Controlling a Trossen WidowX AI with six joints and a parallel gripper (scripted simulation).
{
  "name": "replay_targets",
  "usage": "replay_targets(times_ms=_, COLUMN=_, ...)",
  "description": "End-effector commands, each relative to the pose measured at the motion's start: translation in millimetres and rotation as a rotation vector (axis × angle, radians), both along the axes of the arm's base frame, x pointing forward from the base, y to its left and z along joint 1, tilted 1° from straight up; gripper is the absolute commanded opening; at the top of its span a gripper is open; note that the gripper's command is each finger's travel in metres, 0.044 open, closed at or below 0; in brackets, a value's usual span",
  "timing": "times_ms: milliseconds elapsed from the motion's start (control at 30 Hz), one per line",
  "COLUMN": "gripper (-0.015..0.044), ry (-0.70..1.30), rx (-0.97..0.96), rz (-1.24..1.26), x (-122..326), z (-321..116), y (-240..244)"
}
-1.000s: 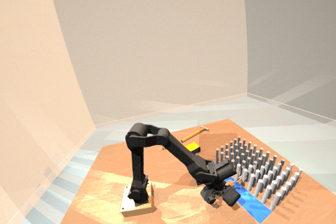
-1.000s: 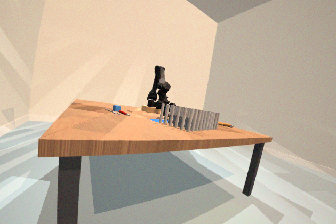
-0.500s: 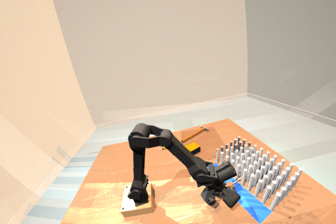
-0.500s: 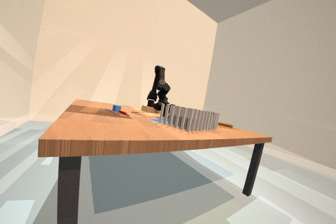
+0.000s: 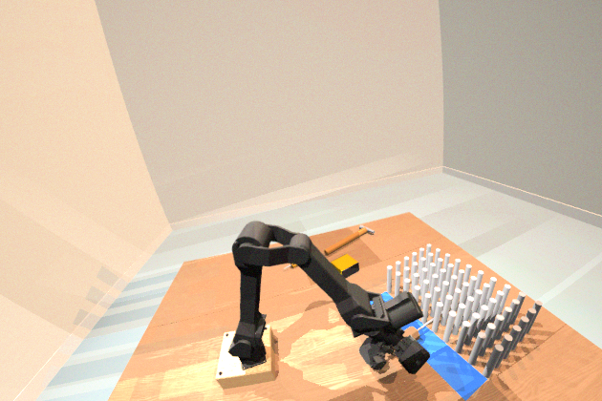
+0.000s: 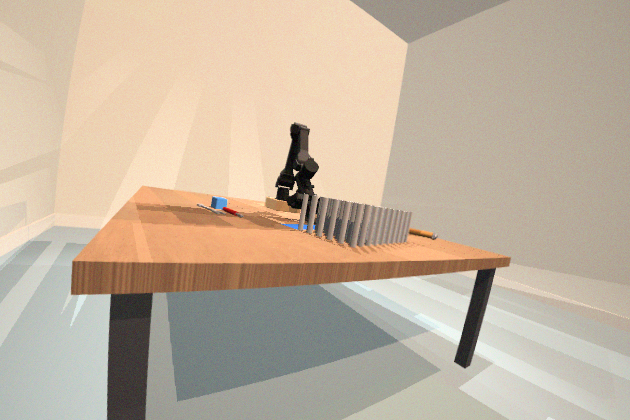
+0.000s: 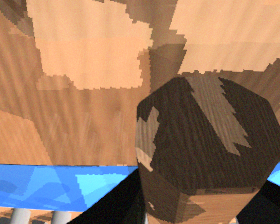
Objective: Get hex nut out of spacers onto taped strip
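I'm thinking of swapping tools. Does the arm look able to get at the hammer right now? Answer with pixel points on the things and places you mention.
Probably not yet: the gripper (image 5: 393, 348) is shut on a wooden-handled tool (image 5: 411, 332) (image 7: 211, 135). With that set down, the hammer (image 5: 345, 242) (image 6: 423, 233) seems open to approach from above.

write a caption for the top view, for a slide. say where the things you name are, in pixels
Arm's gripper (image 5: 395, 350) grips a wooden-handled tool (image 5: 412, 332) over the blue strip (image 5: 450, 369) beside standing metal spacers (image 5: 466, 334)

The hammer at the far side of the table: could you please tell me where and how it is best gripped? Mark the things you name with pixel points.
Probably mid-handle on the hammer (image 5: 346, 242) (image 6: 423, 233), from above, fingers closing across its width: it lies flat, the handle long and slim, the metal head at one end.
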State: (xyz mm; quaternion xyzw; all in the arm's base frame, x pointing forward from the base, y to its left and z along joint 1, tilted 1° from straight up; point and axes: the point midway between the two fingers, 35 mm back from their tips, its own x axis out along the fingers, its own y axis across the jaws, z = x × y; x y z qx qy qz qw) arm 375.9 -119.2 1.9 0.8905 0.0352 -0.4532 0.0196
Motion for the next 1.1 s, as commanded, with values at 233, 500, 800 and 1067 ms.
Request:
replay_targets(times_ms=233, gripper=0.0, ry=-0.005, rx=-0.003, rz=-0.002, x=-5.5, z=0.3, y=-0.9)
replay_targets(times_ms=500, gripper=0.0, ry=-0.004, rx=-0.003, rz=0.0, x=-10.5, z=-0.3, y=-0.6)
replay_targets(times_ms=800, gripper=0.0, ry=-0.004, rx=-0.003, rz=0.001, x=-16.4, z=-0.9, y=-0.6)
replay_targets(times_ms=1067, gripper=0.0, ry=-0.003, rx=-0.003, rz=0.002, x=-21.7, z=-1.5, y=-1.0)
